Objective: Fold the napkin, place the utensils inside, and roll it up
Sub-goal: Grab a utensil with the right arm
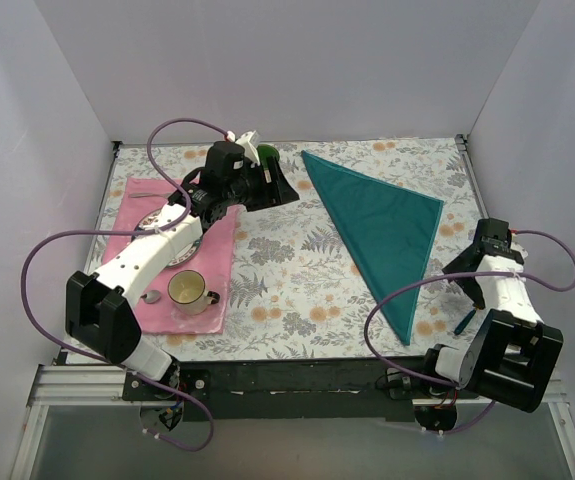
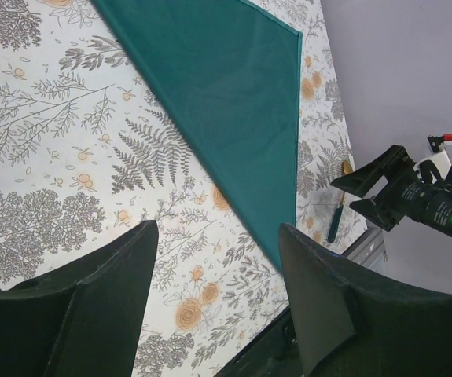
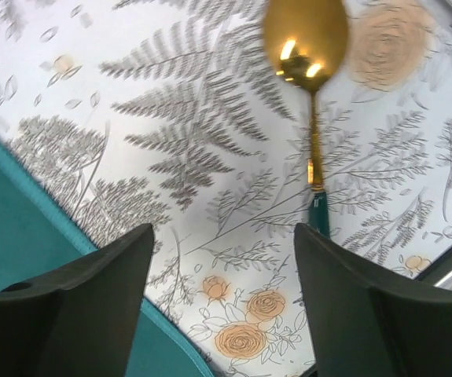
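The teal napkin (image 1: 382, 225) lies folded into a triangle on the floral tablecloth, right of centre; it also shows in the left wrist view (image 2: 226, 94) and at the left edge of the right wrist view (image 3: 13, 236). A gold spoon with a dark green handle (image 3: 310, 47) lies on the cloth just right of the napkin; its handle end shows in the top view (image 1: 464, 322) and in the left wrist view (image 2: 336, 220). My right gripper (image 1: 467, 275) hovers open over the spoon, handle by its right finger. My left gripper (image 1: 275, 187) is open and empty, raised left of the napkin's far corner.
A pink placemat (image 1: 132, 195) lies at the left with a yellow mug (image 1: 187, 290), a plate (image 1: 152, 222) partly under my left arm and a small spoon (image 1: 152, 296). A green object (image 1: 267, 152) sits behind the left gripper. White walls enclose the table.
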Motion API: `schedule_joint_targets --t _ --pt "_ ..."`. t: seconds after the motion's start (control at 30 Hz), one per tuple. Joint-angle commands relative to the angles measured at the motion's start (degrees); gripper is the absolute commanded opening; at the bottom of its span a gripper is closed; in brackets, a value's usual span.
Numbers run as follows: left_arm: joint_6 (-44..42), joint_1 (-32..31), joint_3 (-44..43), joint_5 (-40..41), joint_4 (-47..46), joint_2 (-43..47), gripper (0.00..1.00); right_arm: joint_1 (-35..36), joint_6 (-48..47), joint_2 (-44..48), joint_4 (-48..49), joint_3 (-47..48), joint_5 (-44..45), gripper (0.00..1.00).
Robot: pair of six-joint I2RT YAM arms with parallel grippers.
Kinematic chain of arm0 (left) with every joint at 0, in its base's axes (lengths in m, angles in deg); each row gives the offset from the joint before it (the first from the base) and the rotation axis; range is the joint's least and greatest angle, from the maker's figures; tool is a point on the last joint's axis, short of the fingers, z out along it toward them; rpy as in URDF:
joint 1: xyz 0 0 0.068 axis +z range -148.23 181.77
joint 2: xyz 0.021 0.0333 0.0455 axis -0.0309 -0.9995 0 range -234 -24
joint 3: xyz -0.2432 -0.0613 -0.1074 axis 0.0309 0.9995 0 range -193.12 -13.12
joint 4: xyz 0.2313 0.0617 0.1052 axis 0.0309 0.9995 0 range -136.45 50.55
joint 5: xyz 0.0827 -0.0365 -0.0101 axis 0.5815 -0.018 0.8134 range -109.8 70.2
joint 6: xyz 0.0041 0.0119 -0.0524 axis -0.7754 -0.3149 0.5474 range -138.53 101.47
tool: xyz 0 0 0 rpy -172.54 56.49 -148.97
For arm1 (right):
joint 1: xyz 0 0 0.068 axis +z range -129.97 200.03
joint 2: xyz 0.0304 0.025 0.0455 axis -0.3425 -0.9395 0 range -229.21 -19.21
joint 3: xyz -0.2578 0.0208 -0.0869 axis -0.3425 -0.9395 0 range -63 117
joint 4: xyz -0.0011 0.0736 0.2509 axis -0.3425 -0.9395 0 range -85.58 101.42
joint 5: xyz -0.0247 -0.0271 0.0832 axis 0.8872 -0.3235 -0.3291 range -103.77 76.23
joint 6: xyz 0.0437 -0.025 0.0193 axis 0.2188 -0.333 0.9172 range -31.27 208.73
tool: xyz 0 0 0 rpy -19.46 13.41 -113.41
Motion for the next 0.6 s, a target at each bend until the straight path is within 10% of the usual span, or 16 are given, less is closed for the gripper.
schedule_joint_targets --t 0.0,0.37,0.57 --pt "0.22 0.12 -1.37 -2.51 -0.31 0.01 0.62 -5.3 2.6 0.63 1.07 -0.94 3.49 0.85" --pt "1.45 0.03 -1.11 -2.77 -0.3 -0.42 0.62 -10.78 -0.65 -2.18 8.82 -8.6 -0.83 0.68" --pt "1.89 -0.06 -1.55 -3.12 -0.48 -0.69 0.62 -10.78 -0.48 -3.76 10.14 -8.78 -2.78 0.18"
